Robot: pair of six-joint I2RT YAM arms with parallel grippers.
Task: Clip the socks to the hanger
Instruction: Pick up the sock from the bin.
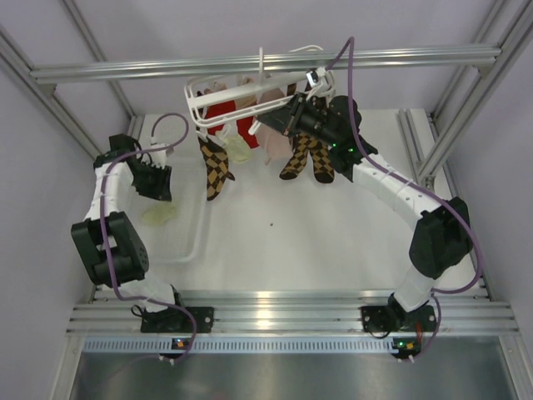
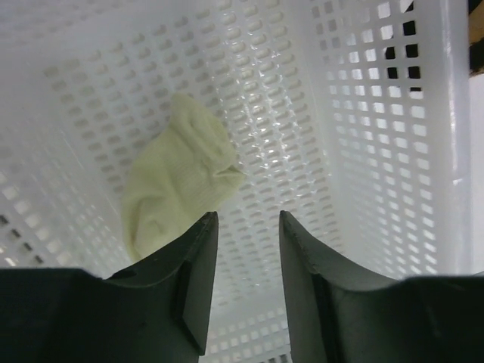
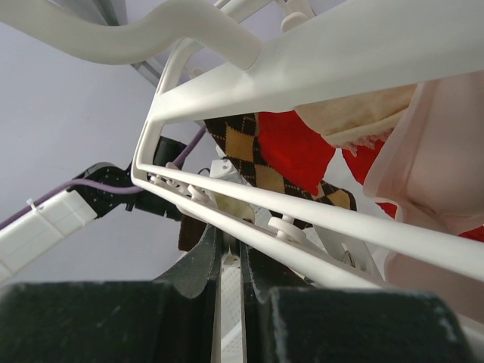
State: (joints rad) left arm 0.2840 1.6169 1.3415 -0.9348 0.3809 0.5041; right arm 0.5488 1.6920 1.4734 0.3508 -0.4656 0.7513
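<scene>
Pale yellow-green sock [image 2: 181, 181], crumpled on the floor of the white perforated basket [image 2: 378, 113]. Lies loose at about 10 o'clock from the tips of the left gripper [image 2: 246, 221], and touches neither finger. In the top view, shows as a pale patch at 9 o'clock of the table [image 1: 333, 233], just beside the left gripper. Left jaws stand apart, with only the basket floor between them.

Second pale sock [image 1: 238, 148], hanging from the hanger [image 1: 218, 107] at 12 o'clock of the table. Hangs between two pairs of brown-and-tan argyle socks [image 1: 216, 167], one at its 9 o'clock and one at its 3 o'clock. Hanger frame tilted, hooked over the aluminium crossbar [image 1: 375, 58].

Right gripper [image 3: 231, 246] at the 3 o'clock end of the hanger in the top view. Fingers pressed nearly together, clamped on a thin white part of the hanger; cannot tell whether this is a bar or a clip. In the right wrist view, red sock [image 3: 295, 144] at 1 o'clock from the fingertips and pink cloth [image 3: 431, 174] at 2 o'clock, both behind the white bars.
</scene>
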